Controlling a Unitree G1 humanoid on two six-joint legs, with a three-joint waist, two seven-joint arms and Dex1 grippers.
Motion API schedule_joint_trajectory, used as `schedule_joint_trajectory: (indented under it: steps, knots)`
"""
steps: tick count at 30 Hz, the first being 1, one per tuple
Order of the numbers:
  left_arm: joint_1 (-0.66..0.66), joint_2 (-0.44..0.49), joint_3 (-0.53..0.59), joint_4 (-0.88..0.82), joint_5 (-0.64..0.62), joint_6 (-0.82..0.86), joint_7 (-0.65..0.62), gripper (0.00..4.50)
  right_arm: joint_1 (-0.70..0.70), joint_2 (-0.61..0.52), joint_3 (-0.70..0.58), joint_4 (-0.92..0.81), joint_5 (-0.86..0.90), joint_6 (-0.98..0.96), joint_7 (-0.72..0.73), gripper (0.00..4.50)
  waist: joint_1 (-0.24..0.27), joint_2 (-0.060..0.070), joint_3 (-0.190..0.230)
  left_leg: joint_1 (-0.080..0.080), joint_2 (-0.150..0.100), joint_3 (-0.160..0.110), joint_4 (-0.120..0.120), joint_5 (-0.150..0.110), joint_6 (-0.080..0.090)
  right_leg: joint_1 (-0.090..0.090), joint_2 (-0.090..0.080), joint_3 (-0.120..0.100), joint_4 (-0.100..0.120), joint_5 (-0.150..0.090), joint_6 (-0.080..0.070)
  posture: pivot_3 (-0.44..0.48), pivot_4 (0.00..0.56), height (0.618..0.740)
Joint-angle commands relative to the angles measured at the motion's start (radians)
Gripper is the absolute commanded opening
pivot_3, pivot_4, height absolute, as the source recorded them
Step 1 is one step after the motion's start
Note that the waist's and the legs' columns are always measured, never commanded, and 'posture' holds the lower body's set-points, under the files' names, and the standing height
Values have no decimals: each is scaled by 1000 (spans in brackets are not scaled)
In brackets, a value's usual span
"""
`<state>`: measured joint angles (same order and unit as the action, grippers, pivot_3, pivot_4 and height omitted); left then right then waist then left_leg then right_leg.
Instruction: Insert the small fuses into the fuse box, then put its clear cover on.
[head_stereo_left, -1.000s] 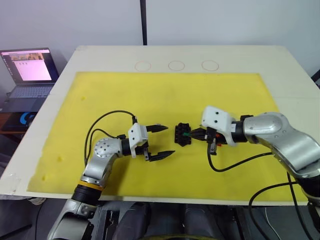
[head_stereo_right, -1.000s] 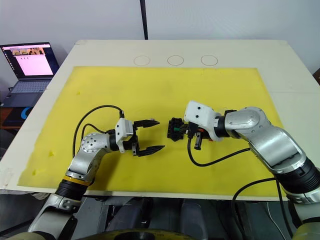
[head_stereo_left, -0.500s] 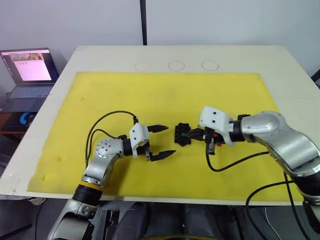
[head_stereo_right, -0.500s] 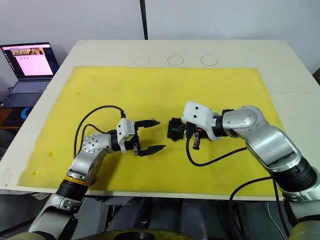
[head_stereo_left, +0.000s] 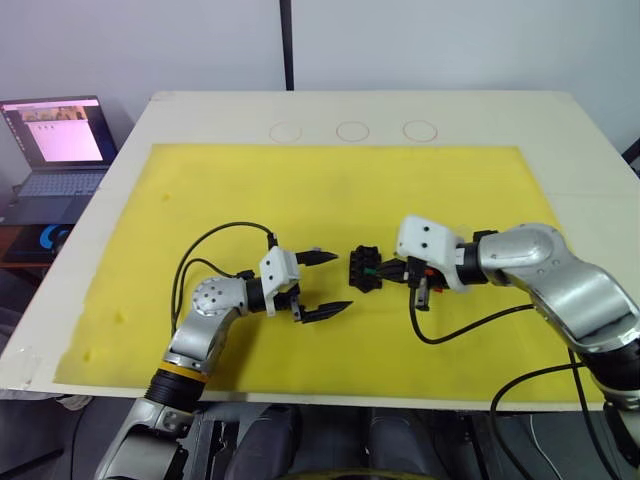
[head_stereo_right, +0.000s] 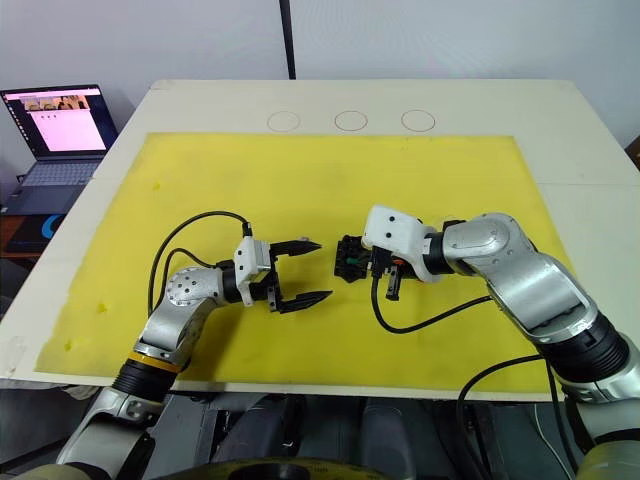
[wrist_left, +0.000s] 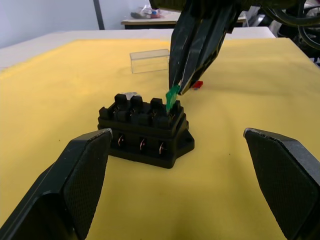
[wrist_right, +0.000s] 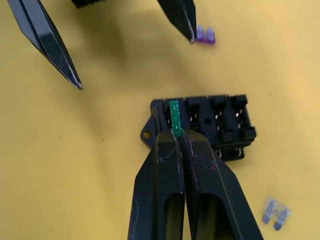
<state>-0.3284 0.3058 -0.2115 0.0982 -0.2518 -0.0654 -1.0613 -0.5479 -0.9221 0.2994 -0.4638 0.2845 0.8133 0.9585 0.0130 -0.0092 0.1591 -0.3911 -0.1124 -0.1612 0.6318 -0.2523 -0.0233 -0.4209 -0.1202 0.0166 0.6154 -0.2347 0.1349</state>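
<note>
Over fuse box (wrist_right: 200, 125), right tool (wrist_right: 179, 136) pinching green fuse (wrist_right: 174, 117)

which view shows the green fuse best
The right wrist view: the green fuse sticks out of the right gripper, over the fuse box. The left wrist view shows it side-on at the box's corner. The head views show a green speck.

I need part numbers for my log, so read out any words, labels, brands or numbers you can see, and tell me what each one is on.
No text can be read.
Laptop: its screen shows a window, content too small to read.
Fuse box: no marking seen.
Green fuse, held in the right gripper: no rating legible.
Clear cover: unmarked.
Table: three drawn circles, no writing.
</note>
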Motion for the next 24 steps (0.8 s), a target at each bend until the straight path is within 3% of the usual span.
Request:
schedule_joint_trajectory:
  steps: [1,24]
  knots:
    - [-11,5,3,-20,-9,-3,1,4467,-14,7,-8,-9,-11,-17,8,0,0,0,0,0,0,0,0,0,0,0,0,0,0,0,0,0,150,740]
    - [-19,-2,-7,-4,-5,-13,2,4467,-25,13,20,30,-54,-48,45,0,0,0,0,0,0,0,0,0,0,0,0,0,0,0,0,0,150,740]
